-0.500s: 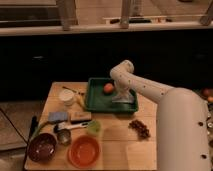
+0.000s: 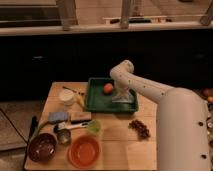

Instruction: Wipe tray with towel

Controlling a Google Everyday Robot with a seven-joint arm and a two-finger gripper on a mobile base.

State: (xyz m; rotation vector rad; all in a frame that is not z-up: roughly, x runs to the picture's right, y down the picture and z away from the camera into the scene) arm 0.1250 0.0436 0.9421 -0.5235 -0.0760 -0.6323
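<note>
The dark green tray (image 2: 97, 99) lies at the back middle of the wooden table. An orange round fruit (image 2: 108, 88) rests inside it near the back. A pale towel (image 2: 120, 96) lies in the tray's right half. My gripper (image 2: 121, 92) reaches down from the white arm (image 2: 150, 90) into the tray's right half, right on the towel and just right of the fruit.
On the wooden table (image 2: 115, 135): an orange bowl (image 2: 83, 151) at the front, a dark brown bowl (image 2: 41, 147), a metal cup (image 2: 63, 136), a white cup (image 2: 66, 96), a blue sponge (image 2: 57, 117), a green item (image 2: 93, 127), and dark red grapes at the right.
The arm and gripper stay over the tray's right half; no clear movement shows.
</note>
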